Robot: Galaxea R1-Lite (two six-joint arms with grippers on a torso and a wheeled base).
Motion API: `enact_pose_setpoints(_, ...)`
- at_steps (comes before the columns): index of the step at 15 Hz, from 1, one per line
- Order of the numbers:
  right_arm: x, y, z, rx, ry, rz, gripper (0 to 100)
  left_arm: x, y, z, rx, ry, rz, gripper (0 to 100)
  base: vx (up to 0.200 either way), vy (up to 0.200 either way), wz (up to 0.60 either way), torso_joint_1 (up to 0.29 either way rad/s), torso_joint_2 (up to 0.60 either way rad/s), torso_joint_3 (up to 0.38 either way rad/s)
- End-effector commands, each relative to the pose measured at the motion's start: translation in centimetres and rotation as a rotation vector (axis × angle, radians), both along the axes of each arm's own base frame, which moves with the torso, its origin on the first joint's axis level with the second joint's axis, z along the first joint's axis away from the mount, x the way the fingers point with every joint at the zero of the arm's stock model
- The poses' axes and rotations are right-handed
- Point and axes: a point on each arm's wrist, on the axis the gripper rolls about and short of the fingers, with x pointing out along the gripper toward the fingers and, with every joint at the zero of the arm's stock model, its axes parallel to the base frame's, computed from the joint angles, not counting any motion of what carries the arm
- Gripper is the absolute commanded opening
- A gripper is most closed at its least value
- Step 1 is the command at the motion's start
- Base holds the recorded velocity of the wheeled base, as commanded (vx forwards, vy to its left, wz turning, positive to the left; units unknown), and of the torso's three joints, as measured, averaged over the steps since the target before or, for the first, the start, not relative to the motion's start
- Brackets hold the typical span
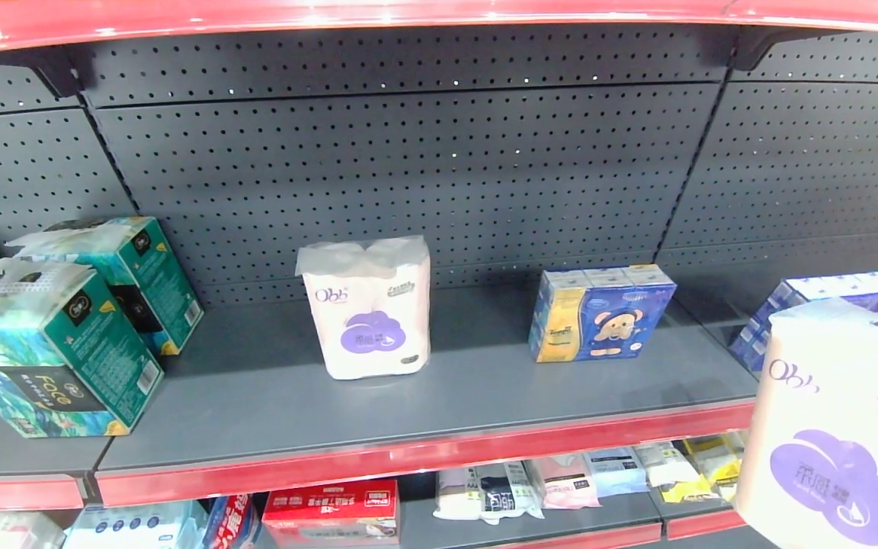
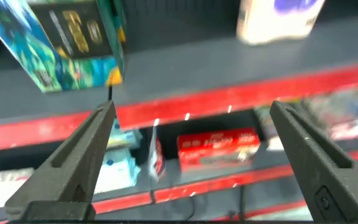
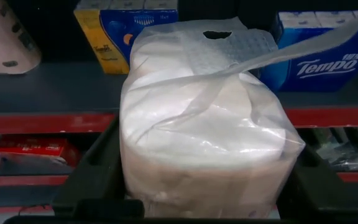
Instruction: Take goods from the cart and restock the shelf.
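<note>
Clamping a white tissue-roll pack (image 3: 204, 112), the right gripper (image 3: 207, 171) hangs before the shelf (image 1: 256, 396) — left gripper (image 2: 192, 111) spread wide.

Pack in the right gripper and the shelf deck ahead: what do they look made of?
The held pack looks like soft paper rolls in thin, glossy translucent plastic film: it wrinkles, catches glare and has a punched handle hole. The shelf deck looks like matte dark-grey painted sheet metal, like the perforated back panel; that is judged only from its flat, hard look.
</note>
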Motion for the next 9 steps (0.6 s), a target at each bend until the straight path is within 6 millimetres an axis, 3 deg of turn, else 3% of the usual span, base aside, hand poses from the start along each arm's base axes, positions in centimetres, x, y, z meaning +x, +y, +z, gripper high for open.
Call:
enact_pose_setpoints(1,-0.1,0.0,-0.6,-0.003,0.017,0.003,0,5.8,-0.2,7.5,-0.09,0.104,-0.035,100,0.0,0.0,0.0,0.0,0.0,0.0)
enact_pose_setpoints(4,-0.2,0.0,-1.0,-0.005,0.026,0.009,0,8.1,-0.4,6.2,-0.005,0.205,-0.095,100,0.0,0.0,0.0,0.0,0.0,0.0)
enact_pose_setpoints(6,-0.2,0.0,-0.8,-0.005,0.023,0.009,0,11.4,0.0,6.6,0.006,0.25,-0.062,100,0.0,0.0,0.0,0.0,0.0,0.0)
enact_pose_setpoints(7,0.1,0.0,-1.0,-0.015,0.04,0.012,0,15.2,0.1,6.2,-0.003,0.259,-0.099,100,0.0,0.0,0.0,0.0,0.0,0.0)
enact_pose_setpoints(9,0.3,0.0,-1.3,-0.058,0.058,0.029,0,19.4,0.1,5.4,-0.012,0.219,-0.24,100,0.0,0.0,0.0,0.0,0.0,0.0)
